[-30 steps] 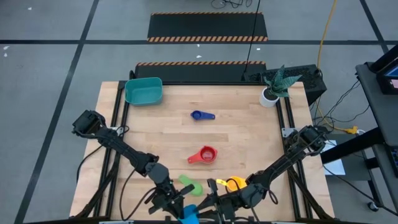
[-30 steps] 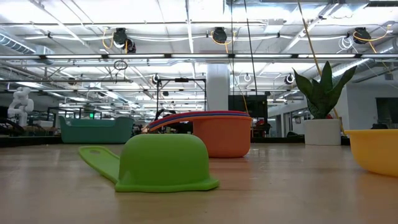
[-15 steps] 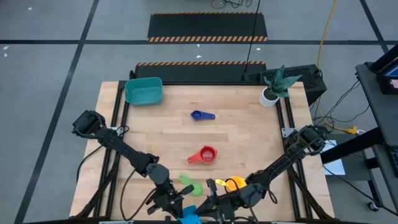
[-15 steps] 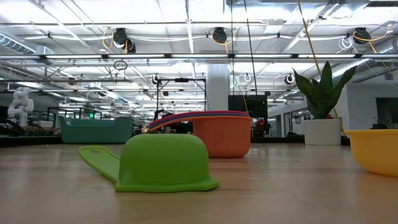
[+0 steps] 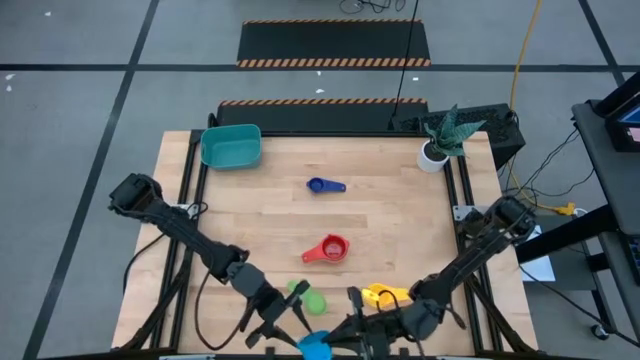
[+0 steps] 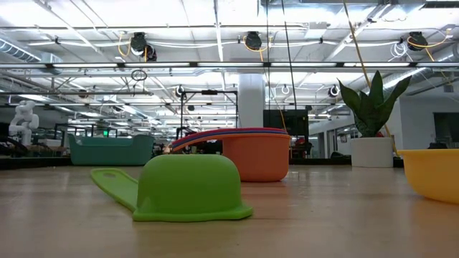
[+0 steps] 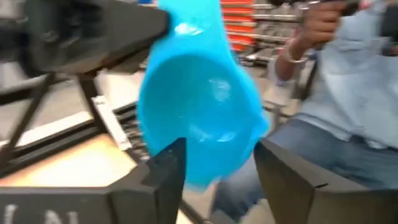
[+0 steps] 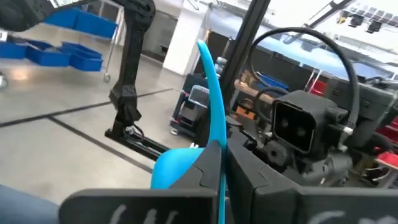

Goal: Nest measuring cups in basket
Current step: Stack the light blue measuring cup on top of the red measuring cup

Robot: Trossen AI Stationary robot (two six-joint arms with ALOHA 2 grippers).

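A light blue measuring cup (image 5: 315, 345) hangs in the air over the table's near edge. My right gripper (image 5: 338, 335) is shut on it. My left gripper (image 5: 295, 322) is open, and its fingers stand on either side of the cup's bowl (image 7: 199, 112). A green cup (image 5: 311, 298) lies mouth down on the wood (image 6: 186, 188). The yellow cup (image 5: 385, 294), red cup (image 5: 328, 249) and dark blue cup (image 5: 322, 185) rest on the table. The teal basket (image 5: 231, 146) stands at the far left corner. My right gripper pinches the light blue cup's flat handle (image 8: 216, 127) between its two fingers, close to the bowl. The handle stands on edge and reaches out past the fingertips. The fingers point about level. The cup is lifted clear of the table, and its bowl (image 8: 175, 169) hangs beside the fingers.
A white plant pot (image 5: 434, 153) stands at the far right corner. Bare wood lies between the cups in the table's middle. A person in a light blue shirt (image 7: 354, 87) stands beyond the near edge, behind the held cup.
My left gripper has rolled at the wrist and opened, letting go of the light blue cup. My right gripper has shifted a little toward the right and up with the cup. My left gripper now hides part of the green cup's handle, and my right gripper still partly hides the yellow cup.
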